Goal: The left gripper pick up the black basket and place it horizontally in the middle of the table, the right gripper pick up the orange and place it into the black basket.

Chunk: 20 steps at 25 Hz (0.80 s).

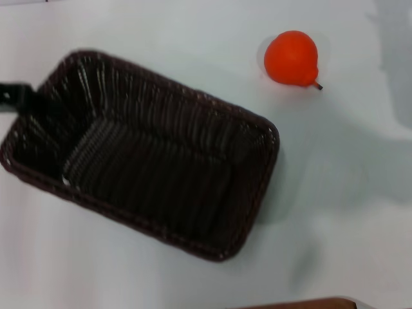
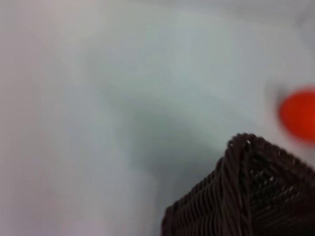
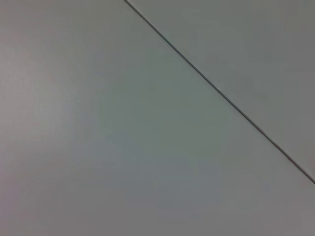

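Note:
The black basket (image 1: 161, 109) lies empty and slanted on the white table (image 1: 347, 212), its long side running from upper left to lower right. My left gripper (image 1: 22, 98) comes in from the left edge and sits on the rim at the basket's left end, shut on it. The left wrist view shows a corner of the basket (image 2: 246, 196) close up. The orange (image 1: 293, 58) pear rests on the table beyond the basket's right end, apart from it, with its stem pointing lower right; it also shows in the left wrist view (image 2: 299, 114). My right gripper is out of view.
Part of a brown, rounded object (image 1: 302, 303) shows at the near edge. A grey shadow (image 1: 393, 58) falls on the table at the far right. The right wrist view shows only a plain grey surface crossed by a thin dark line (image 3: 221, 93).

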Each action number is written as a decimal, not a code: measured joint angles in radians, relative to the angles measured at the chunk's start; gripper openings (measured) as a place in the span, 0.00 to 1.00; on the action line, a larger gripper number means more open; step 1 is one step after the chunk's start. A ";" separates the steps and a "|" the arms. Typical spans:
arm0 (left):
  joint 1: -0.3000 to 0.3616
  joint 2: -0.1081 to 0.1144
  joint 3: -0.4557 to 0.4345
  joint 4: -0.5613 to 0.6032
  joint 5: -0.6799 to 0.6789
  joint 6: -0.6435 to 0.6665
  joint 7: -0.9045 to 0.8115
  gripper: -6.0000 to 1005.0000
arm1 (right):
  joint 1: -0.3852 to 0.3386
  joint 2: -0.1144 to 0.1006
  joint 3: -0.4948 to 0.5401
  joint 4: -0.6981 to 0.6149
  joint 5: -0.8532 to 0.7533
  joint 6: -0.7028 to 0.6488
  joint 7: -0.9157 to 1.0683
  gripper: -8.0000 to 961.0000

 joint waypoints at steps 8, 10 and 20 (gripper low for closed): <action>0.012 0.008 -0.183 0.045 -0.103 0.015 -0.044 0.17 | 0.000 0.000 0.010 -0.001 0.000 0.000 0.000 0.99; 0.016 0.001 -0.215 0.055 -0.119 0.027 -0.056 0.18 | 0.000 0.000 0.011 0.003 0.000 -0.002 0.000 0.99; 0.072 -0.051 -0.238 0.101 -0.200 0.150 -0.070 0.20 | 0.002 0.000 0.021 0.014 0.000 -0.034 0.000 0.99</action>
